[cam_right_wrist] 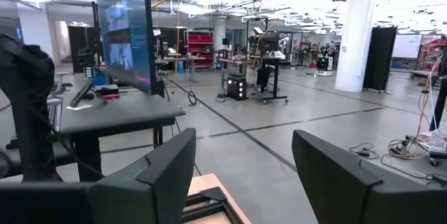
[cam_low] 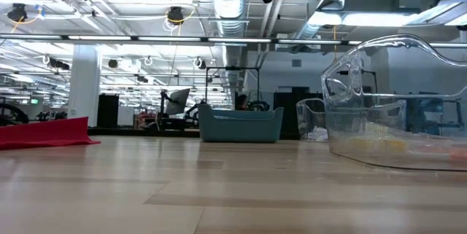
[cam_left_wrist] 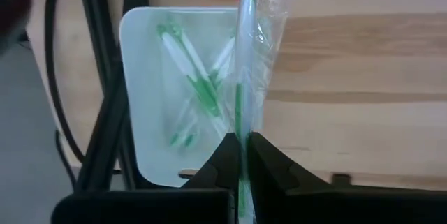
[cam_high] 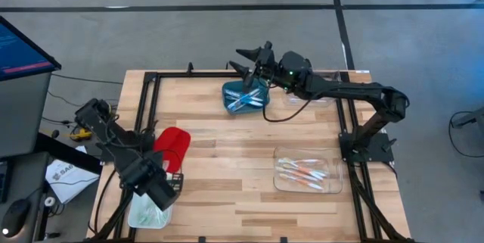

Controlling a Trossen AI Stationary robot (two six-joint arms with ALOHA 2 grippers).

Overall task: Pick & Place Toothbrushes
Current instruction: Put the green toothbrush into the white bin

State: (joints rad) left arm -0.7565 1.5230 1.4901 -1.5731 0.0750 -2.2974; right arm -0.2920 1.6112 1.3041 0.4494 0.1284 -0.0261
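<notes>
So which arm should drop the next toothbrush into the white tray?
Left. The left gripper is shut on a wrapped green toothbrush right above the white tray; the right gripper hovers open over the blue bin.

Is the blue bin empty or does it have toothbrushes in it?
Not empty. The blue bin holds a few toothbrushes, seen from above, lying crossed inside it, below the right tool.
</notes>
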